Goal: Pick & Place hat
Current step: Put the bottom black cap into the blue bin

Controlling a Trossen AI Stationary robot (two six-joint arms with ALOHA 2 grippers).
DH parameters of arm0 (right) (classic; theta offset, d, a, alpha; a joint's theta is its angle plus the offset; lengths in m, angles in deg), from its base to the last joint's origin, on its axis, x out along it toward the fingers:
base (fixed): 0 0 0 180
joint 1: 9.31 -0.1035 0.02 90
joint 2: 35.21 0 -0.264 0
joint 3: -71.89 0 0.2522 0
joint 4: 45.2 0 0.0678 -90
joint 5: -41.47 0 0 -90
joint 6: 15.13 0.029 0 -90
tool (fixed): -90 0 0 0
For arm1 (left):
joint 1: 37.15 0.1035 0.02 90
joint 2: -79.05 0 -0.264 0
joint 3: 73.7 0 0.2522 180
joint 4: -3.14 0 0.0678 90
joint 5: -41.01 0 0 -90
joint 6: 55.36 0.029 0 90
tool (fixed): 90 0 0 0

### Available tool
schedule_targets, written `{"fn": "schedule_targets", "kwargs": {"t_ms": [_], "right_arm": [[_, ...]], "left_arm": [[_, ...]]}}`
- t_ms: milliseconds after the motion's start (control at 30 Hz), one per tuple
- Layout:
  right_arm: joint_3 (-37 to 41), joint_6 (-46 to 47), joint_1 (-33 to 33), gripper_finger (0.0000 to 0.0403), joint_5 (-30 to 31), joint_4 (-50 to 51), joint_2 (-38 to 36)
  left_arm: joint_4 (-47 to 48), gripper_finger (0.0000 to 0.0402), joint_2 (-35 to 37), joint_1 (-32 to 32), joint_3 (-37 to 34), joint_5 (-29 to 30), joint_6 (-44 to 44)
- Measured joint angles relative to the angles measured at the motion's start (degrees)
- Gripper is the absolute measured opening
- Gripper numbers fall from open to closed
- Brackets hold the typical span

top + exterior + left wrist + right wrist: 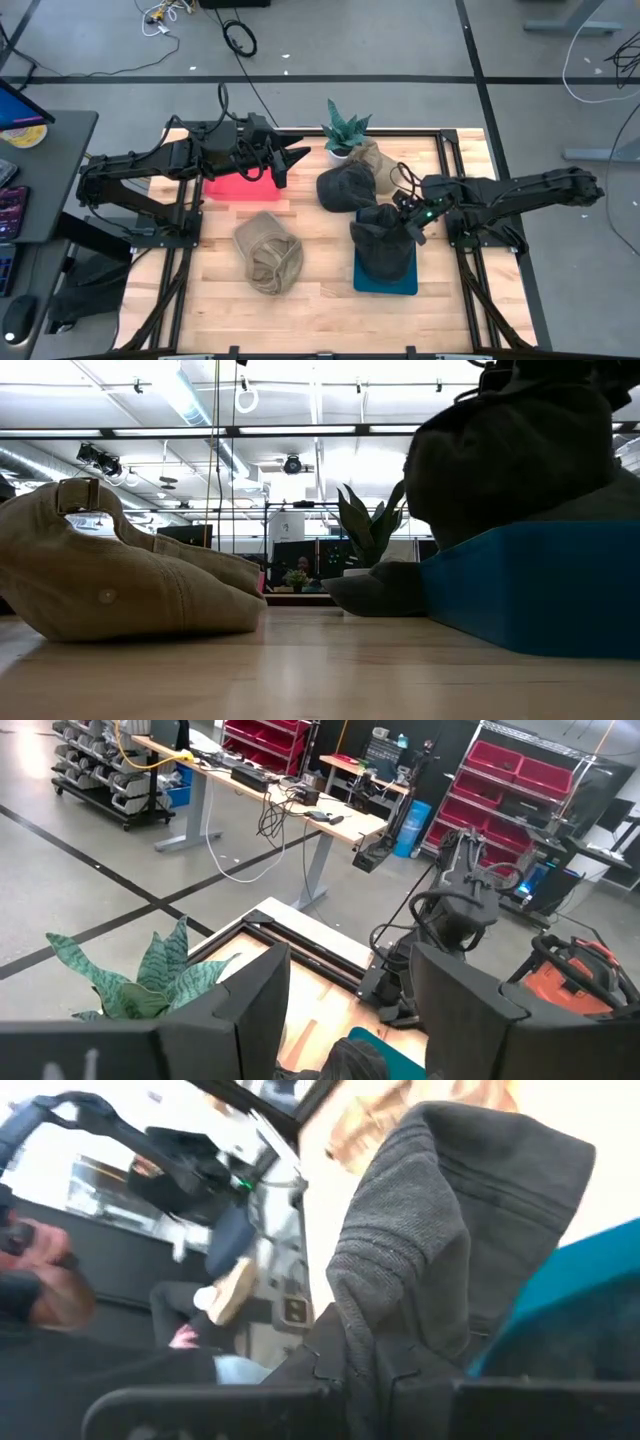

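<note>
A dark grey hat [383,245] lies on a blue tray [365,283] at the table's right middle. In the low view the hat [510,450] sits on top of the tray [530,590]. My right gripper [411,222] is at the hat's right far edge, shut on it. A tan hat [268,252] rests upside down on the wood, left of the tray, also in the low view [120,575]. My left gripper [290,160] hovers open near the far side, beside a red tray [235,188], touching nothing; in the left wrist view [350,1020] its fingers stand apart. My right gripper pinches the dark hat's cloth [400,1310] between its two fingers, coming from the table's right side at a low slant. The cloth is bunched into folds where it enters the fingers. The rest of the hat lies on the blue tray [580,1290].
A second dark hat [345,186] and another tan hat [377,160] lie beside a potted plant [346,132] at the far middle. Black frame rails run along both sides of the table. Bare wood shows along the near edge.
</note>
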Motion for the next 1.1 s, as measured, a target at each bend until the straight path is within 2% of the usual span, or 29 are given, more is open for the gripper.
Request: {"fn": "schedule_targets", "kwargs": {"t_ms": [300,600,867,1100], "right_arm": [[5.94,-2.39,0.02,0.0006,1.81,-4.37,0.02],[8.69,-6.85,0.07,0.0008,11.97,-3.85,0.00],[8.74,-11.13,0.04,0.0008,14.02,2.87,0.00],[8.74,-11.32,0.02,0.0008,14.59,2.86,0.00]], "left_arm": [[0.00,0.0211,0.00,0.00,-0.01,0.02,0.01],[0.00,0.0211,0.00,0.00,-0.01,0.02,-0.01],[0.00,0.0211,0.00,0.00,-0.01,0.02,-0.21],[0.00,0.0211,0.00,0.01,-0.01,0.02,-0.21]]}}
